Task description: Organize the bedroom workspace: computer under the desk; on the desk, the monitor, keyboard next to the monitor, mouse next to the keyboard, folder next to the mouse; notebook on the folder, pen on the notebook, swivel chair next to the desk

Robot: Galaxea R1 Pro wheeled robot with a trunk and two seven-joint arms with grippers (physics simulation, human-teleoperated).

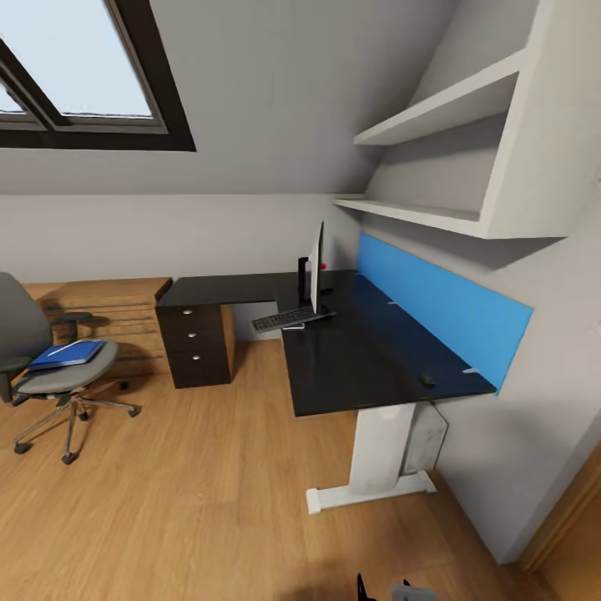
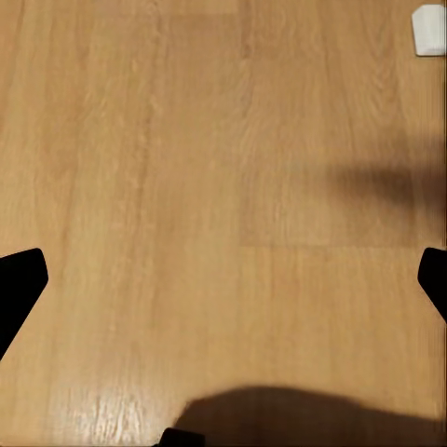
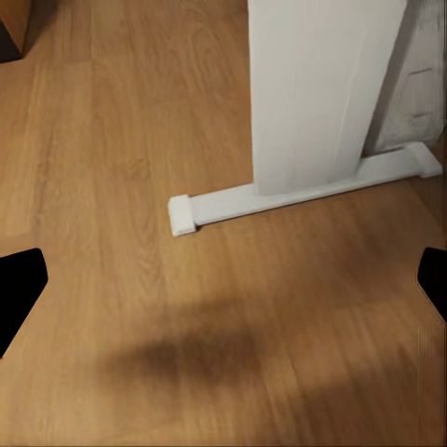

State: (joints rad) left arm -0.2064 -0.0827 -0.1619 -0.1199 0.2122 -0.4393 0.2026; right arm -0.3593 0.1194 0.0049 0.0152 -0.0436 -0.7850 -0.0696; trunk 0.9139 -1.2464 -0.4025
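While viewed from the head camera, noted: desk (image 1: 359, 359) at centre frame, glossy black, with monitor (image 1: 316, 267) standing edge-on toward the rear and keyboard (image 1: 292, 317) lying just in front of it, overhanging the desk's inner edge. Mouse (image 1: 427, 379) found at right of centre, near the front corner, well apart from the keyboard. Pale computer case (image 1: 424, 438) tucked beneath the desk beside the white leg (image 1: 380, 455). Swivel chair (image 1: 50, 367) at far left, well apart from the desk, carrying the folder (image 1: 67, 354) on its seat with a thin white pen (image 1: 65, 347) lying on top; folder's long axis running roughly left-right in frame. In the left wrist view, left gripper (image 2: 223, 279) seen over bare wood floor (image 2: 186, 186), fingers spread wide, holding nothing. In the right wrist view, right gripper (image 3: 223, 289) likewise spread and empty, facing the desk leg's foot. Judged: folder lies far to the left of both, left arm the nearer; base must close in first.
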